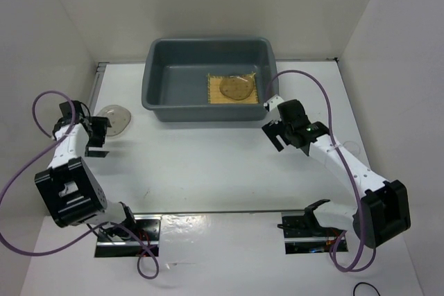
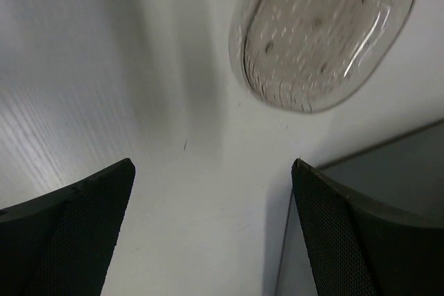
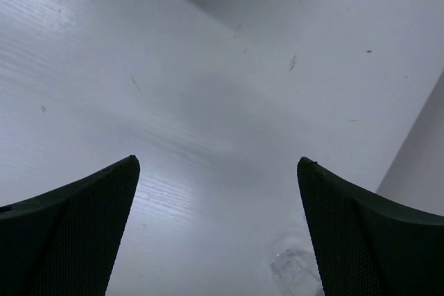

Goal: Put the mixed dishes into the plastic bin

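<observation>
The grey plastic bin (image 1: 158,67) stands at the back middle of the table. Inside it, at the right, lies the yellow woven mat (image 1: 214,93) with a brownish round plate (image 1: 236,87) on it. Another translucent round plate (image 1: 115,117) lies on the table left of the bin and also shows in the left wrist view (image 2: 326,32). My left gripper (image 1: 98,136) (image 2: 211,192) is open and empty just short of that plate. My right gripper (image 1: 272,136) (image 3: 218,185) is open and empty over bare table, in front of the bin's right corner. A small clear glass piece (image 3: 295,272) lies by its right finger.
White walls close in the table on the left, back and right. A shiny metal strip (image 1: 215,221) runs along the near edge between the arm bases. The right arm's purple cable (image 1: 326,98) loops over the table right of the bin.
</observation>
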Robot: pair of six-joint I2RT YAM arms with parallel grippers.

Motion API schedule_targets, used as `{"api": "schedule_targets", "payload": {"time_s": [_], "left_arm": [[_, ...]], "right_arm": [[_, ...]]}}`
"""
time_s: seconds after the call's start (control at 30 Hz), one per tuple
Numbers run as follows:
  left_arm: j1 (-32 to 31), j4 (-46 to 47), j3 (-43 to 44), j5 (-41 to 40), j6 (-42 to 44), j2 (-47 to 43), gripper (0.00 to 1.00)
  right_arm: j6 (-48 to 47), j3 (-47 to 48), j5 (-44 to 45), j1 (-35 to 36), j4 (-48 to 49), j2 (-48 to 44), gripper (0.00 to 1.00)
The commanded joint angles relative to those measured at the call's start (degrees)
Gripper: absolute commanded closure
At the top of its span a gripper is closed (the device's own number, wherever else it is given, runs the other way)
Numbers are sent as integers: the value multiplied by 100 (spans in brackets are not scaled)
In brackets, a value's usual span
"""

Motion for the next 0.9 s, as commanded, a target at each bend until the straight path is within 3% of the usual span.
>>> {"api": "schedule_targets", "payload": {"time_s": [0.0, 0.13, 0.37, 0.5, 0.73, 0.87], "left_arm": [[198, 818, -47, -222, -709, 225, 0], [198, 1384, -216, -108, -1334, 346, 0], [198, 1682, 180, -46, -887, 1209, 0], [198, 1929, -57, -107, -1045, 1349, 11], [145, 2359, -58, 454, -975, 1973, 31], [145, 2421, 169, 639, -651, 2395, 37]], "right_arm": [[257, -269, -625, -87, -49, -240, 1], [335, -323, -381, -88, 110, -286, 1], [397, -376, -442, 255, 259, -338, 1], [326, -376, -618, 308, 259, -338, 1], [326, -376, -671, 308, 259, -285, 3], [326, -376, -548, 308, 259, -224, 4]]}}
